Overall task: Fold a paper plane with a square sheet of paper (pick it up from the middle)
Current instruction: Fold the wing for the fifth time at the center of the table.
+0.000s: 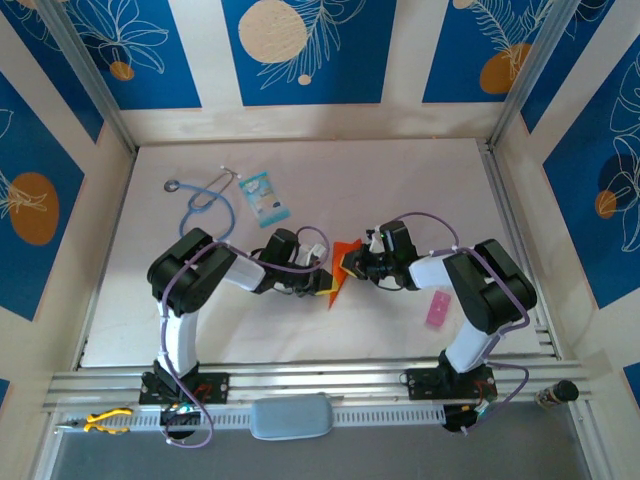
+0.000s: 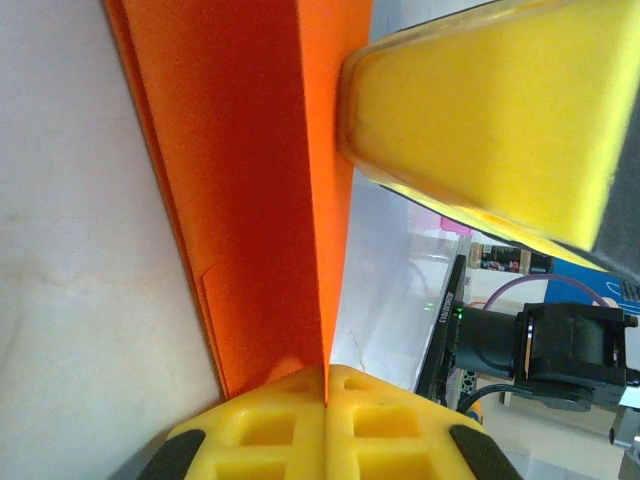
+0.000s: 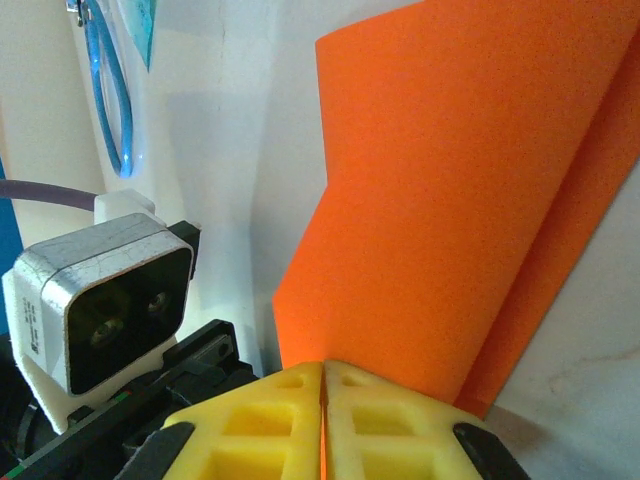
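From above, the two arms reach in toward the middle of the white counter [image 1: 300, 340] and meet there. The left gripper [image 1: 322, 287] and the right gripper [image 1: 353, 266] sit just beside each other, with the orange paper [image 1: 343, 251] caught between them; it is partly folded, and one narrow point hangs down toward the near edge. A blue stethoscope [image 1: 205, 205] and a light-blue packet [image 1: 264, 197] lie further back on the left. A small pink strip [image 1: 437, 310] lies flat to the right, close to the right arm. On the rail in front of the arm bases rest yellow-handled pliers [image 1: 105, 420] and a grey pad [image 1: 290, 415].

In the left wrist view, the left gripper's yellow fingers [image 2: 270, 425] are pressed together at the bottom of the frame, pinching the lower edge of the orange paper – its folded layers rise away as a tall band with a sharp crease. A yellow finger [image 2: 480, 110] of the right gripper lies against the paper at the upper right.

In the right wrist view, the right gripper is closed tight as well, a thin line of orange showing between its fingers [image 3: 385, 425]. The paper spreads up and to the right in a broad fold, lifted off the counter – the left arm's camera [image 3: 100, 300] sits close on the left
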